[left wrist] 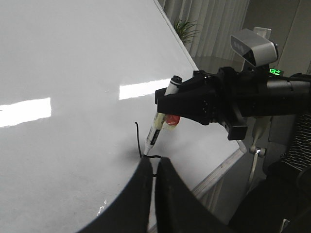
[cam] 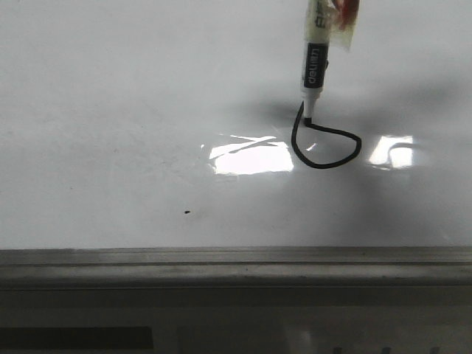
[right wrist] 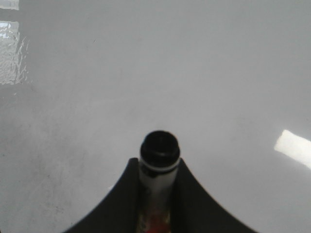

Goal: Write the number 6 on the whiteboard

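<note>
The whiteboard (cam: 110, 110) lies flat and fills the front view. A white marker (cam: 313, 66) with a black band stands nearly upright, its tip touching the board where the stem and the loop of the number 6 (cam: 358, 144) meet. In the right wrist view, my right gripper (right wrist: 158, 164) is shut on the marker (right wrist: 160, 148), seen from its black rear end. The left wrist view shows the marker (left wrist: 156, 132) beside the thin black stem (left wrist: 138, 138). My left gripper (left wrist: 154, 164) hovers away from the board, its fingers shut on nothing.
A tiny black speck (cam: 186, 213) sits on the board left of the drawing. Bright glare patches (cam: 251, 156) lie beside the loop. A grey metal edge strip (cam: 236, 259) borders the board's near side. The right arm's black body (left wrist: 252, 97) reaches over the board's edge.
</note>
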Robot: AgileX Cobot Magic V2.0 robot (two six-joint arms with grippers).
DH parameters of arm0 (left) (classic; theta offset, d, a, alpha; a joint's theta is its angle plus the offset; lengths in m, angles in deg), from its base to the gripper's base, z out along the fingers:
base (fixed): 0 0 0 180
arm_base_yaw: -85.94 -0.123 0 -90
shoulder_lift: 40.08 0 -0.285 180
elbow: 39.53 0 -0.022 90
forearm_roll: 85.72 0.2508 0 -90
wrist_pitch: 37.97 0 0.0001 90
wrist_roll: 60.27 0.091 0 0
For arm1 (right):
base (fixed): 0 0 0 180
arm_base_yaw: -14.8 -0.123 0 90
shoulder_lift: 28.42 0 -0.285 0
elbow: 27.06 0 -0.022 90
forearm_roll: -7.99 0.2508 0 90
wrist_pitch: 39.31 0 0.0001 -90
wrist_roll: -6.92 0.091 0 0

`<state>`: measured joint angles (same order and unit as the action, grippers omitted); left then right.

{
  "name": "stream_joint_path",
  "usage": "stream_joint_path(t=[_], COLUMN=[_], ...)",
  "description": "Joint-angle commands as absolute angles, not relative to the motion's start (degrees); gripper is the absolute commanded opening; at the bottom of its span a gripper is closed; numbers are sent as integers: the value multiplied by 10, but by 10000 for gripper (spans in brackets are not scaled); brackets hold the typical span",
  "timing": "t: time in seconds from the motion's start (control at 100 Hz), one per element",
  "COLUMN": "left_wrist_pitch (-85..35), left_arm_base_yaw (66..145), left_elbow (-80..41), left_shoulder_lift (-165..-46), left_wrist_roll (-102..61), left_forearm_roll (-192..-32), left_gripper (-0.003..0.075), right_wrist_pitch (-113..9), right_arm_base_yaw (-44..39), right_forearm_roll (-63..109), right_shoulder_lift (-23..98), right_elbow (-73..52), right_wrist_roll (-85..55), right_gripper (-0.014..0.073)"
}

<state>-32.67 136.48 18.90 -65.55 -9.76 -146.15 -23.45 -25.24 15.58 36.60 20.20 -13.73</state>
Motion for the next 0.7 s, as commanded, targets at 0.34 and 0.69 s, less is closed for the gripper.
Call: stream_joint_path(t=[0.34, 0.69], left_wrist_pitch=[-336, -335], left_arm_base_yaw=[1367, 1367], left_elbow=[173, 173], left_shoulder_lift=[-660, -662], left_wrist_roll=[-104, -104], left_forearm_roll=[-1469, -1470], left_gripper=[-20, -6], right_wrist_pitch=[-190, -331], right_arm_base_yaw=[-274, -278], right_forearm_roll=[147, 144], right_shoulder_lift=[376, 274], right_elbow=[187, 132], right_wrist_roll=[-152, -152], right_gripper=[-64, -64])
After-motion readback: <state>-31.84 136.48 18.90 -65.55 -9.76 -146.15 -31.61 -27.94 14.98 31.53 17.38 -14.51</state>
